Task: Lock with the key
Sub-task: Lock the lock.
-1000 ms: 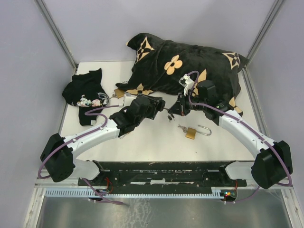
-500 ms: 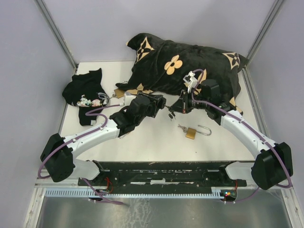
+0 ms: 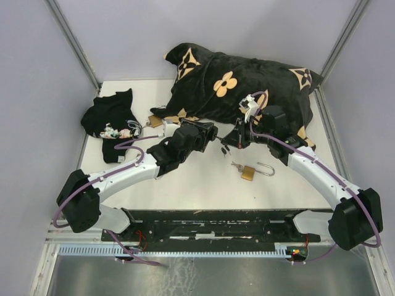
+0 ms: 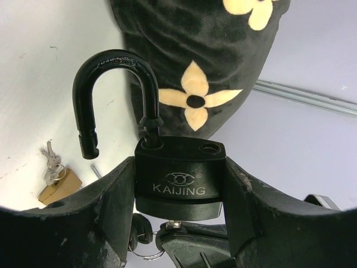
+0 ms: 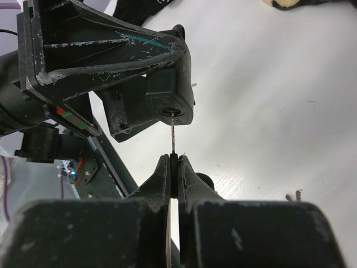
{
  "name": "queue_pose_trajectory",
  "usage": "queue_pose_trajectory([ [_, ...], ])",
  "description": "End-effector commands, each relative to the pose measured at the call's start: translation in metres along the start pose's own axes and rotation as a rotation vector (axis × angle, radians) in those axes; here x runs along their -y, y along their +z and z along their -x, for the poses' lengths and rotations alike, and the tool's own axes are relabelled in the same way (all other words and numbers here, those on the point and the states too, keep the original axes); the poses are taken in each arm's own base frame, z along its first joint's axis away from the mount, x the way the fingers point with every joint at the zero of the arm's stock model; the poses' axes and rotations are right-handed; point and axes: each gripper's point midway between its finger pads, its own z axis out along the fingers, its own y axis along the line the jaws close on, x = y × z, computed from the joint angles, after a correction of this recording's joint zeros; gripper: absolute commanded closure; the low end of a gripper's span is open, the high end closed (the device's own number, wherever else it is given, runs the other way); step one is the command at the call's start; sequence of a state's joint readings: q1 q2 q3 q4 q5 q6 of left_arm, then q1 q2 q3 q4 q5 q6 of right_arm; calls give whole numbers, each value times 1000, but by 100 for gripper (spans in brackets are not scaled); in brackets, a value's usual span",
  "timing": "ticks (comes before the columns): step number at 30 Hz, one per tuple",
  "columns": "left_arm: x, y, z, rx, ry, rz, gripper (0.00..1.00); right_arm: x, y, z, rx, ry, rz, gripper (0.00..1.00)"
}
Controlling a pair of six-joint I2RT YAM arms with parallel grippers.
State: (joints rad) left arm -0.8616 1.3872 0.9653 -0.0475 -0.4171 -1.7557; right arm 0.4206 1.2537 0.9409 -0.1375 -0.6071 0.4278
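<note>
Left wrist view shows the left gripper (image 4: 179, 192) clamped at a middling width on the body of a black metal padlock (image 4: 179, 167) stamped KAIJING, with one dark finger (image 4: 111, 209) pressed against each side. The padlock's curved black shackle (image 4: 114, 61) stands unlatched. One leg sits in the body and the free end hangs clear off to the side, away from the empty hole on top. Behind it lies a black plush cushion with tan flower shapes (image 4: 195, 50). Lower left, on the white tabletop (image 4: 33, 84), rests a small brass padlock (image 4: 58, 188) with a few silver keys (image 4: 51, 161) at its top.

From the right wrist view, the right gripper (image 5: 174, 167) is pinched fully together on a thin silver key (image 5: 173, 137), seen edge-on. The blade points straight at the keyhole in the underside of the black metal padlock, with its tip at the keyway. How far it is in cannot be told.

From the top external view, the two grippers meet nose to nose over the middle of the table, just in front of the cushion. The small brass padlock lies nearer the arm bases, its silver shackle swung open, apart from both grippers. A crumpled black cloth (image 3: 108, 117) lies near the table's left edge, close to a second brass padlock.
</note>
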Motion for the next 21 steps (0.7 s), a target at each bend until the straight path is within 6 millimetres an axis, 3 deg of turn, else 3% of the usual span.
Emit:
queue_pose_trajectory([
  [1, 51, -25, -50, -194, -95, -111, 97, -7, 6, 46, 168, -204, -47, 98],
  [5, 47, -24, -48, -182, -134, -103, 97, -12, 8, 46, 171, -286, -75, 98],
  [11, 42, -24, -46, -184, -145, -104, 97, -14, -1, 64, 252, -173, -53, 98],
  [16, 46, -25, -48, -166, -31, -94, 97, -7, 2, 61, 224, -178, -64, 98],
  [21, 40, -23, -71, -209, 37, -71, 97, -5, 7, 60, 228, -163, -50, 98],
])
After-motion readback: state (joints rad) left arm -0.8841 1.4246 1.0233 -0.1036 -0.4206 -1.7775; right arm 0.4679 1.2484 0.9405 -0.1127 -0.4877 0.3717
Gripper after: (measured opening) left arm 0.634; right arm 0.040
